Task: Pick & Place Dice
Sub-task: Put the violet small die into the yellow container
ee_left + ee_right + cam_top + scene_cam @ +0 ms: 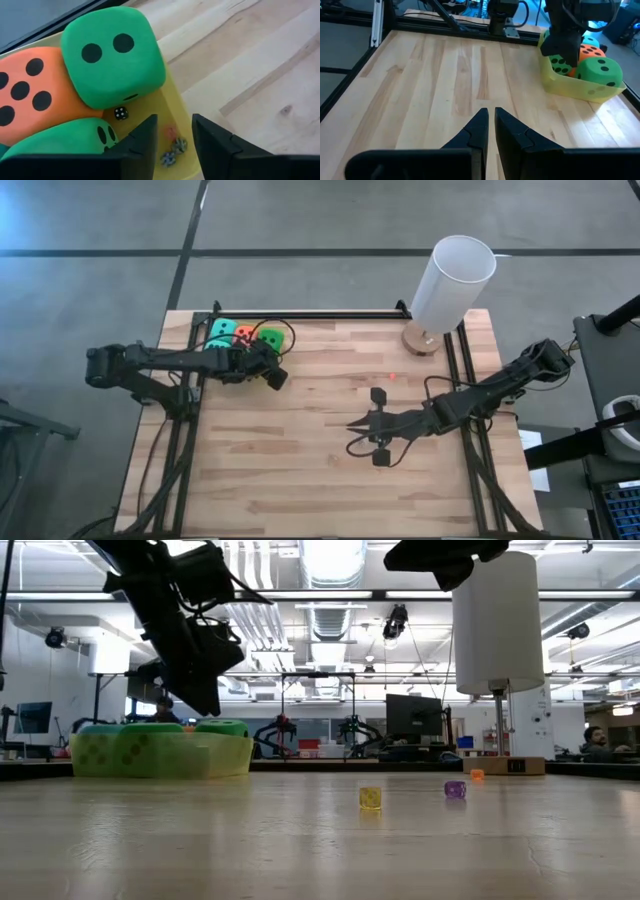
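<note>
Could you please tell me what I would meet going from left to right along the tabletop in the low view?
Yellow tray holding the big green dice, with the left gripper hanging above it → small yellow die → small purple die → small orange die → lamp base.

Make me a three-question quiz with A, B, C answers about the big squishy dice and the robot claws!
1. Where are the big dice?
A. in the yellow tray
B. by the lamp
C. under the right gripper

2. What colour is the die with five pips?
A. purple
B. orange-red
C. white

3. The left gripper is
A. gripping a big die
B. over the tray, holding nothing
C. out of sight

A: they sit bunched inside its walls.
B: five black pips show on it.
B: empty gap between its fingers.
</note>
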